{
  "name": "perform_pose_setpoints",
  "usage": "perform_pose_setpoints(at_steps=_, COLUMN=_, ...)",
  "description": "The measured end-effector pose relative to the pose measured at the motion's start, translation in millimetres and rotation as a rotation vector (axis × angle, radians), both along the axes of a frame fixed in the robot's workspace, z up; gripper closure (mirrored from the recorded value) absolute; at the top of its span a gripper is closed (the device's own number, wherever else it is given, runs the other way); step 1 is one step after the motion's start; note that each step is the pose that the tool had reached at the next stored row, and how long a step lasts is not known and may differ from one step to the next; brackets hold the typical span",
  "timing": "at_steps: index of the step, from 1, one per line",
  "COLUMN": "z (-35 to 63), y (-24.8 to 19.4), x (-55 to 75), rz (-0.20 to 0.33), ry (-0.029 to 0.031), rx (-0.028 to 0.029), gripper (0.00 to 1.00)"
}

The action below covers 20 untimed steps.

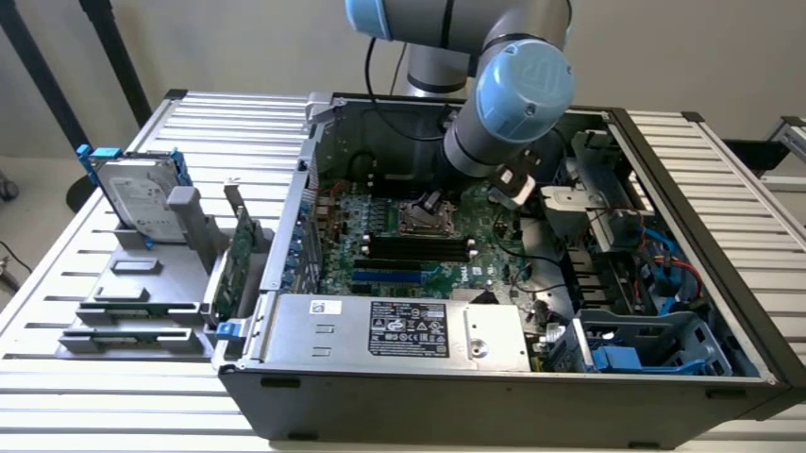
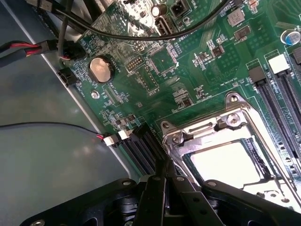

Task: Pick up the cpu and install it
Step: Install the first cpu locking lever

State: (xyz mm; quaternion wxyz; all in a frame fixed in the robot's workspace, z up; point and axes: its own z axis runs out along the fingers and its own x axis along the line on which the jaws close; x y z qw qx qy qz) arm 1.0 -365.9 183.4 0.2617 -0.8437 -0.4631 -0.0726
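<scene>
Silver cpu [image 2: 225,162] lies flat in its socket [image 2: 235,127] on the motherboard [image 2: 188,70], directly beneath my tool [image 2: 164,181]. Fingers pressed shut, holding nothing, tips beside the socket's edge.

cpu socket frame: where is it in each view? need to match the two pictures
Exterior view: the cpu socket frame sits mid-motherboard inside the open case, right under the arm's end effector.
Wrist view: the same metal frame lies just beyond the shut end effector, a pale square surface showing in its opening.
Shared landmark: the black memory slots beside the socket.
</scene>
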Motion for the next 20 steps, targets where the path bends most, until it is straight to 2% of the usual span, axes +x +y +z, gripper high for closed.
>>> perform_pose_setpoints(at_steps=8, z=0.3, y=-0.1, x=-14.2, rz=0.001, ry=0.0139, rx=0.0058, gripper=0.89)
perform_pose_setpoints(at_steps=11, z=0.2, y=0.1, x=-18.3, rz=0.005, ry=0.0183, rx=0.0103, gripper=0.89)
perform_pose_setpoints(at_steps=20, z=0.1, y=1.4, x=-28.9, rz=0.018, ry=0.0209, rx=0.0328, gripper=0.89)
